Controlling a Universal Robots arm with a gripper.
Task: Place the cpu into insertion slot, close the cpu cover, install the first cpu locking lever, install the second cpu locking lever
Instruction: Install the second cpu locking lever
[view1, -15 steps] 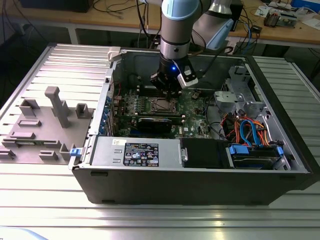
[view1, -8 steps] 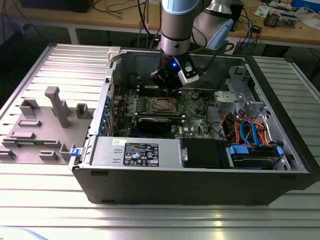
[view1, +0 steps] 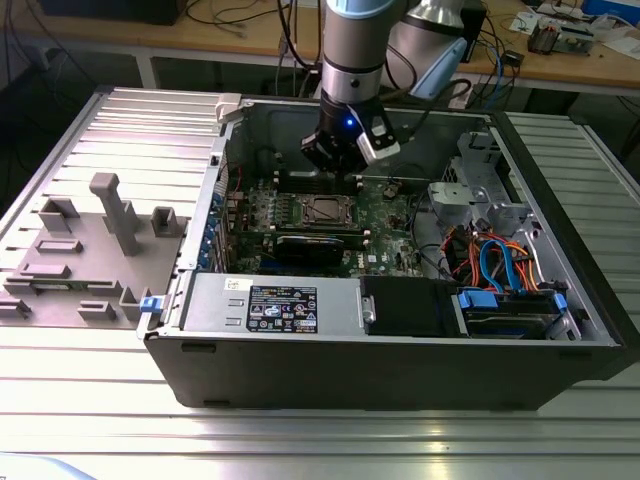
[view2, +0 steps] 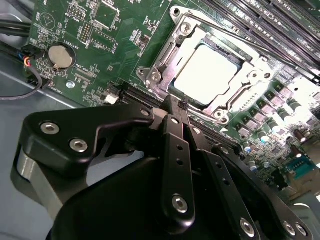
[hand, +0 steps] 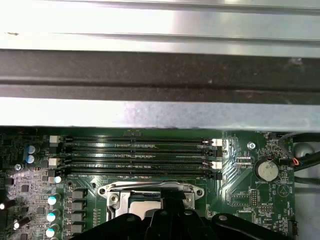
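CPU (view2: 207, 67), pale and glaring under the light, is lying flat in the insertion slot (view2: 176, 40) on the green motherboard (view2: 92, 55), and I am seeing it framed by the cpu cover (view2: 165, 52), whose grey metal frame is sitting down around the chip with the chip showing through its window. In the first wrist view the same socket is peeking out just beside the long black memory slots (hand: 135, 155), with the cover's silver edge (hand: 150, 190) lying between them and the chip.

My pincer (view2: 179, 106) is hanging just beside the socket, over the motherboard edge nearest the socket's corner; its two black fingers (view2: 172, 130) are pressing together at the tips with nothing between them. In the exterior view the pincer (view1: 345, 160) is hovering over the motherboard inside the open computer case (view1: 300, 370), just beyond the socket (view1: 322, 210) toward the case's far wall, with a blue light glowing on the wrist.

A round coin battery (view2: 61, 55) is sitting on the motherboard well apart from the socket. The case is resting on the ribbed metal desk (view1: 130, 130), and a grey fixture block (view1: 90, 250) is standing beside the case on the exterior view's left.
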